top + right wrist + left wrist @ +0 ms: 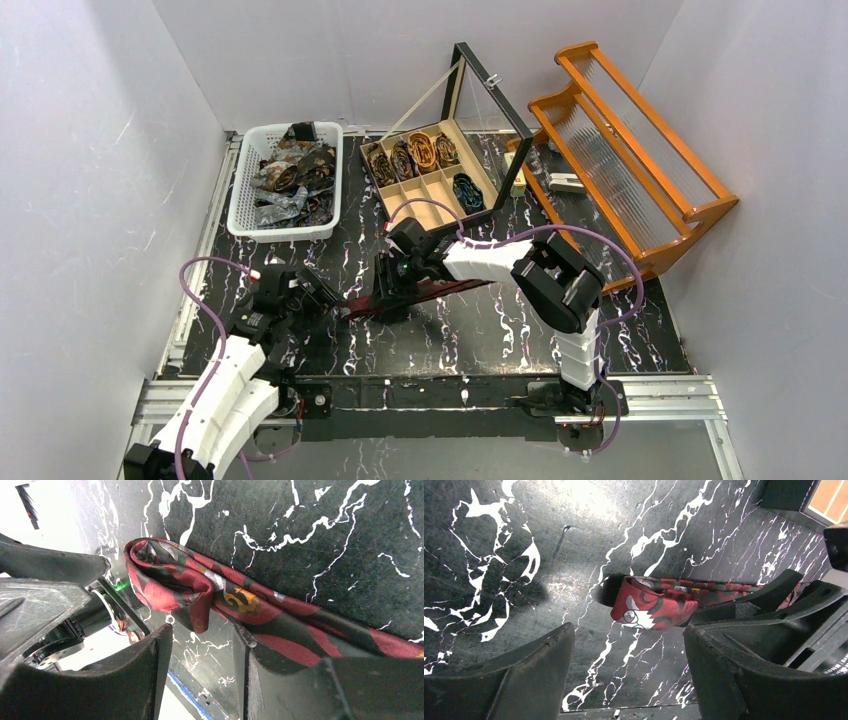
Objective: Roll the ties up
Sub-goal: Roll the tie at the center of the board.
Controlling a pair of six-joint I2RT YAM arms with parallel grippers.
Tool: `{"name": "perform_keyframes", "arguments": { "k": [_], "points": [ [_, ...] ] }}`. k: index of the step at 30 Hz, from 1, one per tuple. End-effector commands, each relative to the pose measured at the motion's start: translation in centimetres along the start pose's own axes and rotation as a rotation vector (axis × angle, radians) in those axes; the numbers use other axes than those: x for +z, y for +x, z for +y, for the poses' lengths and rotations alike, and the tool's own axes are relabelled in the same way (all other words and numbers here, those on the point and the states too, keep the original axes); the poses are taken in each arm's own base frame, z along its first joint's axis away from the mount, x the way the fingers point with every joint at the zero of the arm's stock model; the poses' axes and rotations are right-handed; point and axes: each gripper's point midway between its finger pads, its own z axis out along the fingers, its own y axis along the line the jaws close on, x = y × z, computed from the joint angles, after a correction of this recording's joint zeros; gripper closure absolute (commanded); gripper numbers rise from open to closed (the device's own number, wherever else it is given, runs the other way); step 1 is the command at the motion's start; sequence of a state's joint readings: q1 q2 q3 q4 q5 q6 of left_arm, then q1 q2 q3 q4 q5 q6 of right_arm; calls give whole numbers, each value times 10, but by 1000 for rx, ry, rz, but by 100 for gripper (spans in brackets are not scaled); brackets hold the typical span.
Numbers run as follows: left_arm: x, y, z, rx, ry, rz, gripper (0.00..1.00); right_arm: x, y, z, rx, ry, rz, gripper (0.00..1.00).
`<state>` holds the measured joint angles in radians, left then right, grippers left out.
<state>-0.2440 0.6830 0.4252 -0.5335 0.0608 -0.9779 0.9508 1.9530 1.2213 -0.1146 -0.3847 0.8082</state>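
Three white walls (100, 150) enclose the black marbled table (480, 335) and tie (651, 607).

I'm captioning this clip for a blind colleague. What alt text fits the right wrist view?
A red and black patterned tie lies on a black, white-veined table, its end folded into a loose loop. The right gripper hovers close over it, fingers apart, one finger in front of the flat strip.
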Motion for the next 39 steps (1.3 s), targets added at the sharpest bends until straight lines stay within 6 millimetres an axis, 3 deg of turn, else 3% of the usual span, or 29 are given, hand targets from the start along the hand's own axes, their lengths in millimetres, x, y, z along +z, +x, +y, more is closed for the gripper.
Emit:
{"name": "perform_keyframes", "arguments": {
  "k": [1, 9, 14, 31, 39],
  "points": [
    [5, 5, 1, -27, 27, 8, 27, -8, -6, 21, -31, -46, -21, 43],
    [18, 16, 7, -37, 53, 37, 37, -13, -15, 28, -40, -41, -46, 42],
    [20, 16, 5, -25, 67, 37, 37, -19, -25, 41, -49, -42, -59, 41],
    [34, 26, 28, -1, -65, 102, 40, 2, -21, 8, -21, 98, -5, 43],
    [38, 30, 39, 0, -113, 111, 40, 10, -17, -23, -12, 210, -11, 48]
  ]
}}
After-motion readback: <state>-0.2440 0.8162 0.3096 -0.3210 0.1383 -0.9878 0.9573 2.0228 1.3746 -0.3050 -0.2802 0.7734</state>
